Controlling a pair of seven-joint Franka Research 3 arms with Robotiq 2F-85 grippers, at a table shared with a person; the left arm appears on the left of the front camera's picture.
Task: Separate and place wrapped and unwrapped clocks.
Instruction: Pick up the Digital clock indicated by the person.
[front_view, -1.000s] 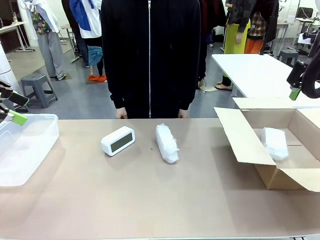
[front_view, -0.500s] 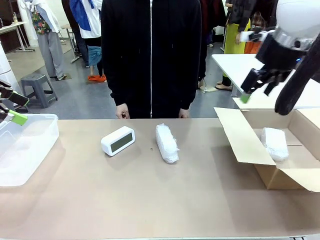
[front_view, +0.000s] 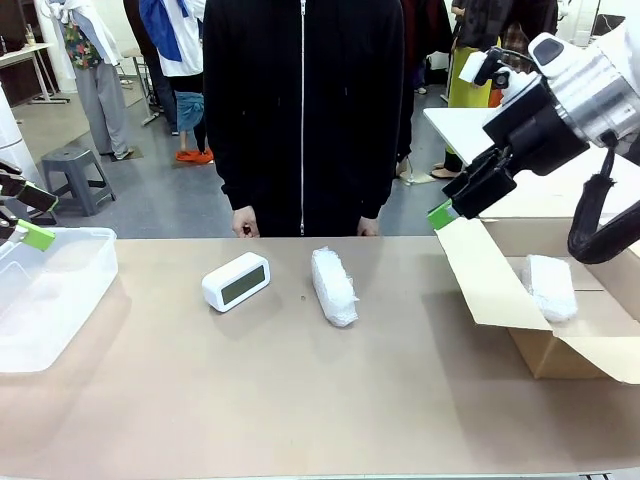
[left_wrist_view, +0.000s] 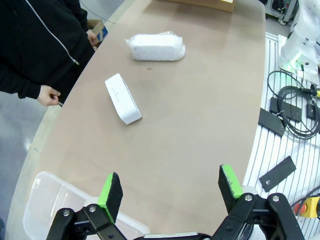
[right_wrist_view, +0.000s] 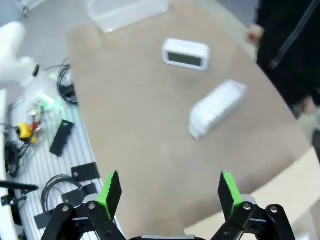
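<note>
A bare white clock (front_view: 236, 281) with a dark screen lies left of centre on the table, and a bubble-wrapped clock (front_view: 333, 285) lies beside it to the right. A second wrapped clock (front_view: 551, 285) rests inside the cardboard box (front_view: 500, 300). My right gripper (front_view: 452, 205) hangs open in the air above the box's left flap, holding nothing. From its wrist, the open gripper (right_wrist_view: 169, 189) looks down on the clock (right_wrist_view: 185, 53) and the bundle (right_wrist_view: 217, 108). My left gripper (front_view: 35, 218) stands open above the tub, and from its wrist the gripper (left_wrist_view: 170, 186) sees the clock (left_wrist_view: 123, 98) and bundle (left_wrist_view: 155, 46) far off.
A clear plastic tub (front_view: 60, 300) sits at the table's left end. A person in a black jacket stands at the far edge, hands (front_view: 243, 226) low by the table. Cables and black plates (left_wrist_view: 290, 110) lie on the robot's side beyond the table edge.
My right arm has swung in from the right edge, leftward, and now hovers over the box's left flap. The left arm, clocks and person have stayed put.
</note>
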